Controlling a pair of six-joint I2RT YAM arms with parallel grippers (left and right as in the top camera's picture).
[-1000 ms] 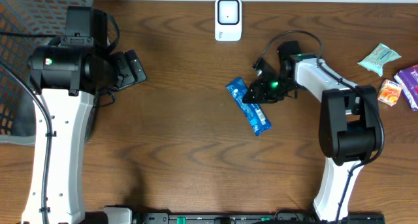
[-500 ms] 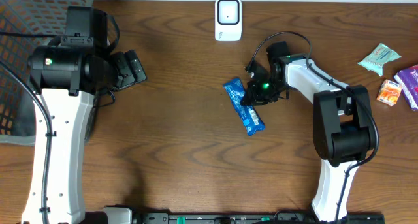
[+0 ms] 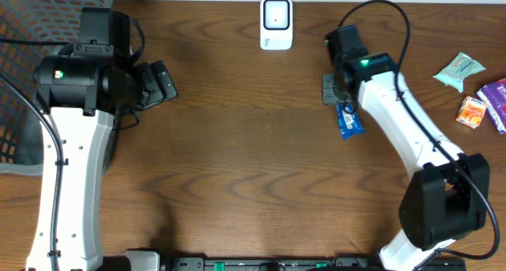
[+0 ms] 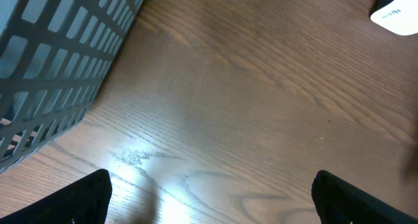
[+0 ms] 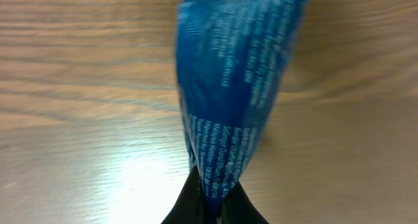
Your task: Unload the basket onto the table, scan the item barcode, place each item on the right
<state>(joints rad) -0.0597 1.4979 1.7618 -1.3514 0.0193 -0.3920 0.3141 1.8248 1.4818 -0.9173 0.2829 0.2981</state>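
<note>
Packet [image 3: 350,122] right of and before scanner [image 3: 276,22], basket [image 3: 32,26] far left

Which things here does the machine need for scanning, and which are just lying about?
Needed: blue packet, held in the shut right pincer; white scanner.

Lying about: teal packet; orange packet; purple packet; grey mesh basket.

Left wrist cam: mostly brown wood table [image 4: 261,106] w/ a glare patch near the bottom. Grey mesh basket [image 4: 59,74] fills the top-left corner. Bit of a white device [image 4: 398,15] pokes in top right. Left gripper [image 4: 219,201] fingers spread wide, one in each bottom corner.
</note>
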